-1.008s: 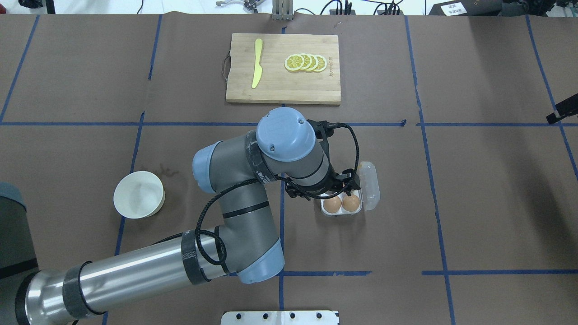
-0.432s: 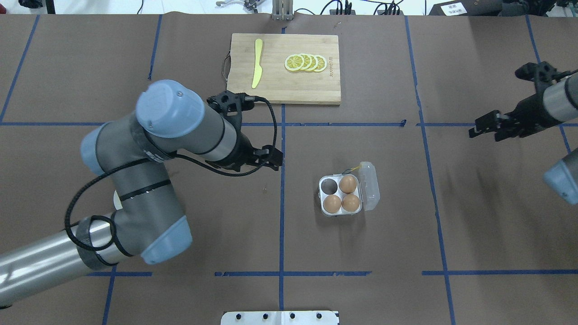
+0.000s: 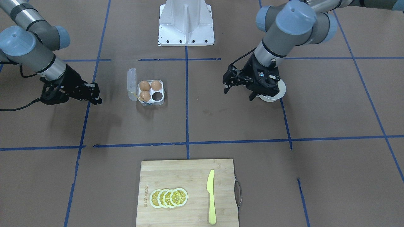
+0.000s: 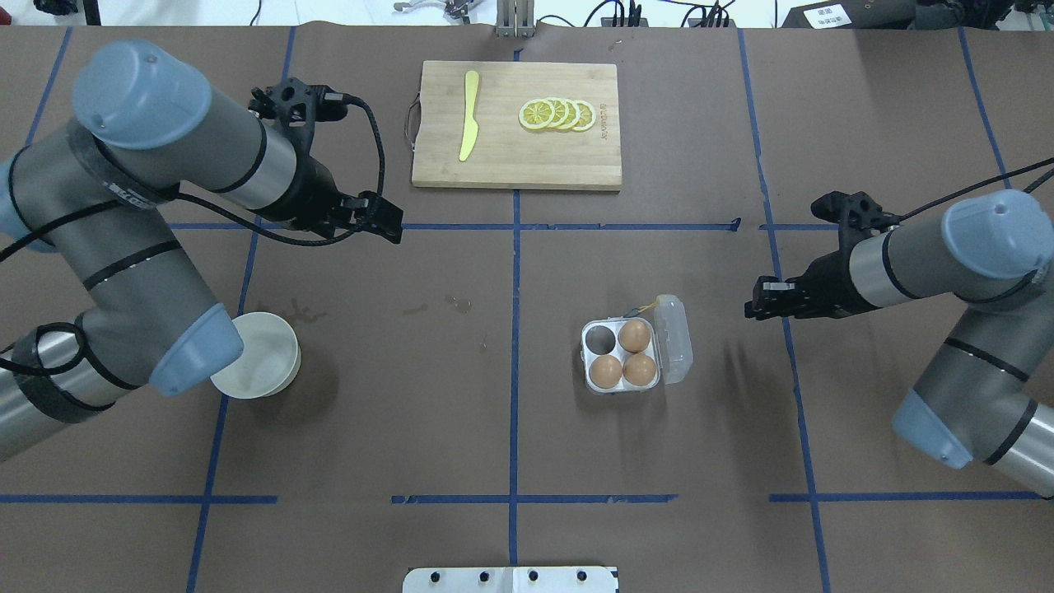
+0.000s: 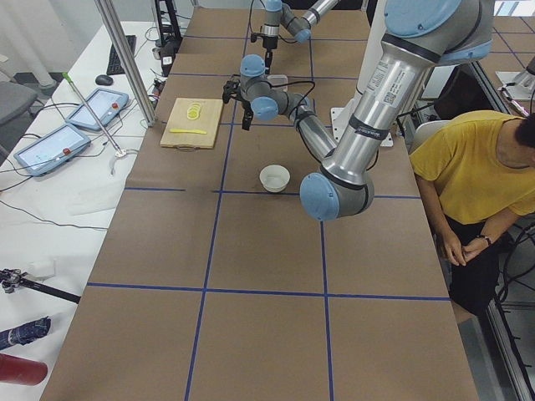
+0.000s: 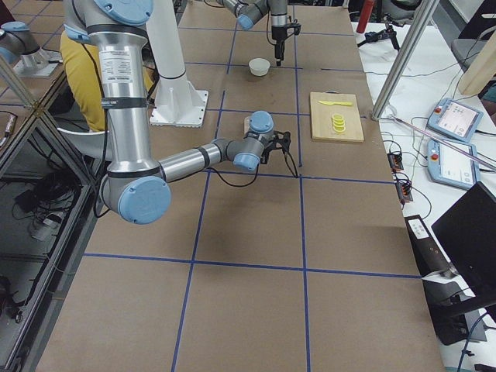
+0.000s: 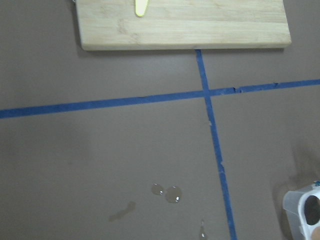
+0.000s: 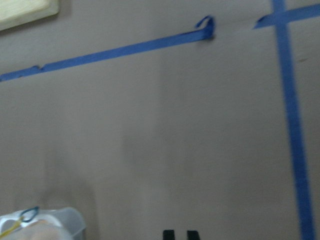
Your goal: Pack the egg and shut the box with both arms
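The packing looks done. The egg [image 4: 634, 335] sits in the far cell next to the hinge, and two more like it fill the near cells. The fourth cell holds none. What is left, as I judge it, is shutting the box [image 4: 618, 354], whose clear lid [image 4: 677, 339] lies folded out on the robot's right side.

Neither arm touches anything. The left gripper [image 3: 239, 93] hangs well off to the left, near the white bowl [image 4: 263, 354], with its fingers spread and nothing between them. The right gripper [image 4: 756, 303] hovers just beyond the lid. Its wrist camera shows the two fingertips [image 8: 168, 234] drawn almost together, holding nothing.

To do this well, the right gripper should drop low outside the lid's free edge and sweep it up and over toward the left, following the hinge's arc rather than pushing flat. The carton is light (it will probably skate on the brown paper), so the left gripper ought to come back and brace the opposite wall first. Press the last bit down along the rim, not over the eggs' crowns. Watch the yellow string [image 4: 646, 310] by the hinge too — caught under the lid, it could stop the latch from seating.
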Tool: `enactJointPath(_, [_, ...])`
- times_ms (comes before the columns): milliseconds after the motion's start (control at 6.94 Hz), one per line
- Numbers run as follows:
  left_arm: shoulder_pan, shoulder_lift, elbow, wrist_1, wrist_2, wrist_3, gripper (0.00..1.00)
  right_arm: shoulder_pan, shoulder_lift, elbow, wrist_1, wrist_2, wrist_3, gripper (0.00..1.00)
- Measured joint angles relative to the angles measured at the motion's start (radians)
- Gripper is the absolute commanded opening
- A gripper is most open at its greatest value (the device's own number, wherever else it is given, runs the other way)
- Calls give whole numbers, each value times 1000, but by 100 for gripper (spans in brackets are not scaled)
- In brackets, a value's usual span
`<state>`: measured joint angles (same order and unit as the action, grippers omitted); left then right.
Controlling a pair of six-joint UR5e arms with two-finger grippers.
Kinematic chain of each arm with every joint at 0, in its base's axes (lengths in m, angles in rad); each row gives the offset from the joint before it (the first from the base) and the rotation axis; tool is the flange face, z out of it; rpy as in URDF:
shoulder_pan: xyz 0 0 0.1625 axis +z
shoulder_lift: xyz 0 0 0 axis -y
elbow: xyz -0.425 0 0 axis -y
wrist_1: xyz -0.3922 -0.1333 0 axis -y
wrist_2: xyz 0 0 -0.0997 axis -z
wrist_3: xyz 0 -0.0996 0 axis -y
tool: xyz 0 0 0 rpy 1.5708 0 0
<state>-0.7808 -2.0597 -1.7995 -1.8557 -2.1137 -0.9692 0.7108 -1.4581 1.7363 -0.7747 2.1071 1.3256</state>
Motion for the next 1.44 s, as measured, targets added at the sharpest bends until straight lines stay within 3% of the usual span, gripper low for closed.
enactJointPath(288, [-45, 45, 2, 0, -11, 97, 100, -92, 156, 33, -83, -76, 115, 0])
enactJointPath(576, [-77, 72, 7, -1, -12, 171, 100, -136, 351, 127, -374, -118, 142, 0])
enactJointPath(720, [-97, 88, 9, -1, -12, 214, 100, -116, 357, 182, -436, -108, 141, 10])
enactJointPath(864, [-130, 124, 7, -2, -13, 284, 100, -63, 328, 210, -457, -74, 137, 99])
enactJointPath(1152, [-253, 235, 8, -5, -37, 492, 100, 85, 201, 225, -460, 30, 51, 100])
enactJointPath(1440, [-417, 371, 15, -10, -99, 733, 100, 268, 14, 220, -464, 129, -260, 100])
